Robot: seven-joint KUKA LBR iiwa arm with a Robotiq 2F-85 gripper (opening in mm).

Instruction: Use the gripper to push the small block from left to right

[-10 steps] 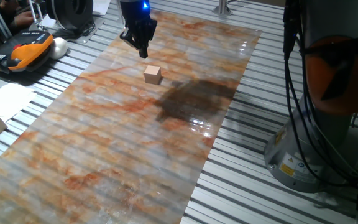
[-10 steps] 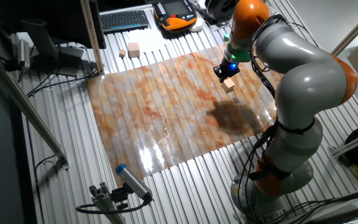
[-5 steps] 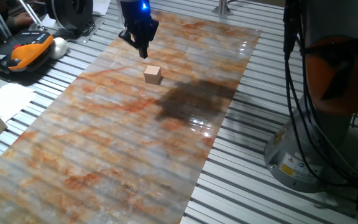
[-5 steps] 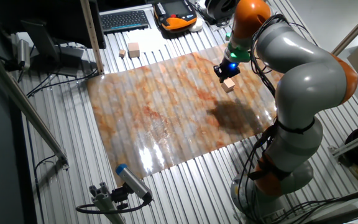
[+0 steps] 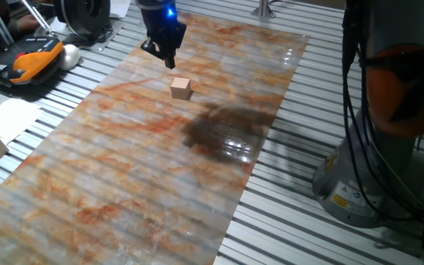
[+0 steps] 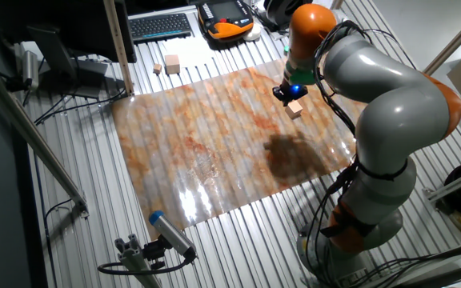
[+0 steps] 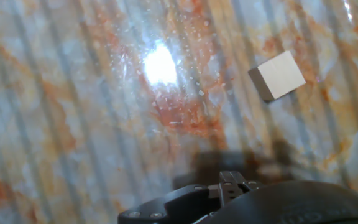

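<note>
The black two-finger hand (image 5: 169, 60) with its blue light hangs near the far edge of the marbled orange-grey tabletop (image 5: 146, 177), its fingers drawn narrow together and holding nothing. The small tan wooden cube (image 5: 181, 88) lies well below it, apart from the fingertips.

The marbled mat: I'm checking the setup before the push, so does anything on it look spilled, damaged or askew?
Nothing stands out. The small block sits flat on the mat, apart from the gripper. The dark patch looks like the arm's shadow, not a spill.
</note>
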